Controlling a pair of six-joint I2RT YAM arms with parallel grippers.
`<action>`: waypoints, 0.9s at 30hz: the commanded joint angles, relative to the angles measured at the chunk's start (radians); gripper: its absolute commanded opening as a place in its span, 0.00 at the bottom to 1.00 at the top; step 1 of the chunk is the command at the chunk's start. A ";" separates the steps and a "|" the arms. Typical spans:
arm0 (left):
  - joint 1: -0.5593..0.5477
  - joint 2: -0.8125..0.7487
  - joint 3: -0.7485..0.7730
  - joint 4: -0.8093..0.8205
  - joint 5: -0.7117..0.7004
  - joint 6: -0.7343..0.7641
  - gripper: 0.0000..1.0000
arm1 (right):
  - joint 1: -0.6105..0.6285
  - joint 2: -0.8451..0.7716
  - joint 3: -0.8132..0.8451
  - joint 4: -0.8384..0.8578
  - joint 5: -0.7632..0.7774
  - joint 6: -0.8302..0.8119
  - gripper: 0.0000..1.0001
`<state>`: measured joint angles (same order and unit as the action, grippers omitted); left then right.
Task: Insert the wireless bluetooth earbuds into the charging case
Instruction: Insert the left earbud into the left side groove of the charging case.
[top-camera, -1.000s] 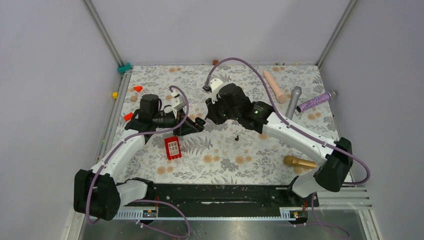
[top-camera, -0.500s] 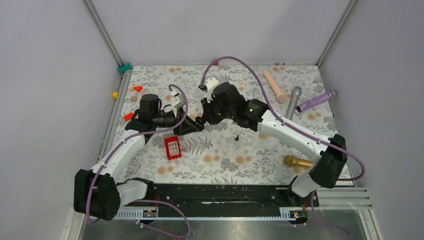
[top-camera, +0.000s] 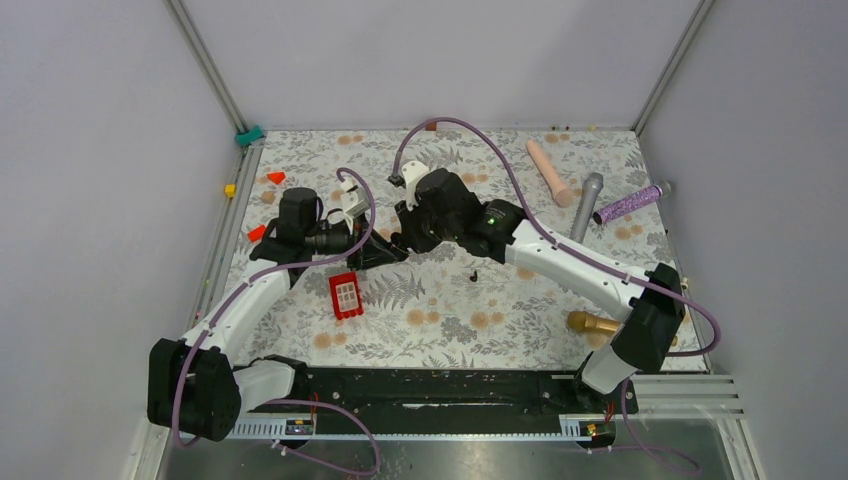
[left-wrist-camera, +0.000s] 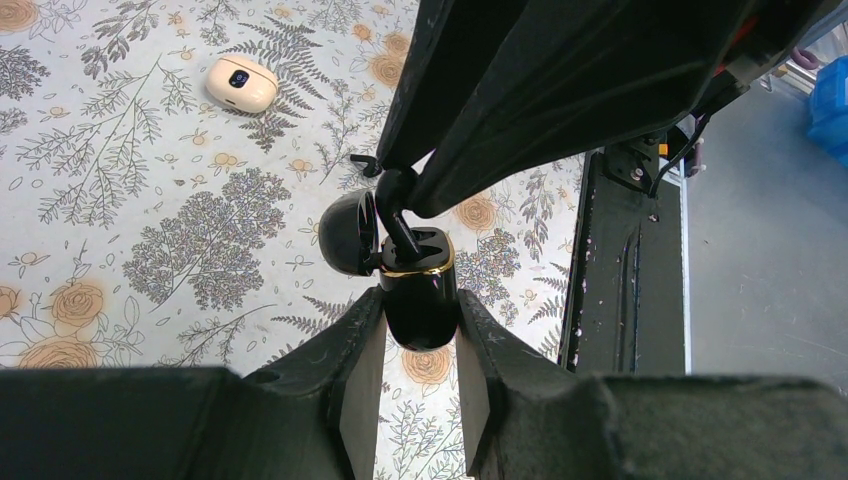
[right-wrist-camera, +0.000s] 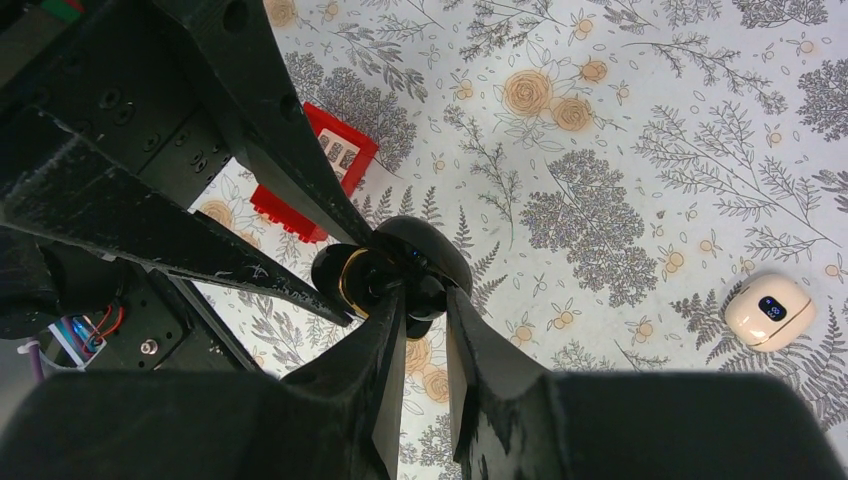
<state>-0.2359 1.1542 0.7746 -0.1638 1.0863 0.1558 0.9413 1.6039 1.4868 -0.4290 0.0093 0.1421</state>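
Right gripper (right-wrist-camera: 418, 305) has shifted left, pushing its earbud (left-wrist-camera: 398, 215) into the charging case (left-wrist-camera: 418, 300)

charging case (left-wrist-camera: 420, 300): glossy black, gold rim | earbud (left-wrist-camera: 397, 200): black | table cover (top-camera: 450, 310): white, grey ferns, orange roses | block (top-camera: 346, 296): red, pale panel | microphone (top-camera: 598, 323) far right of block: gold | cables (top-camera: 455, 121): purple | walls (top-camera: 100, 150): pale grey
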 joint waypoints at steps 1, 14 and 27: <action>-0.002 0.006 -0.002 0.043 0.010 -0.007 0.00 | 0.013 -0.002 0.058 0.003 0.031 -0.011 0.18; -0.003 0.010 -0.001 0.043 0.006 -0.008 0.00 | 0.016 0.017 0.089 -0.027 0.033 -0.019 0.18; -0.003 0.004 -0.003 0.043 0.011 -0.006 0.00 | 0.017 0.013 0.067 -0.012 0.039 -0.027 0.18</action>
<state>-0.2367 1.1629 0.7746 -0.1635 1.0863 0.1555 0.9470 1.6207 1.5417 -0.4515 0.0376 0.1242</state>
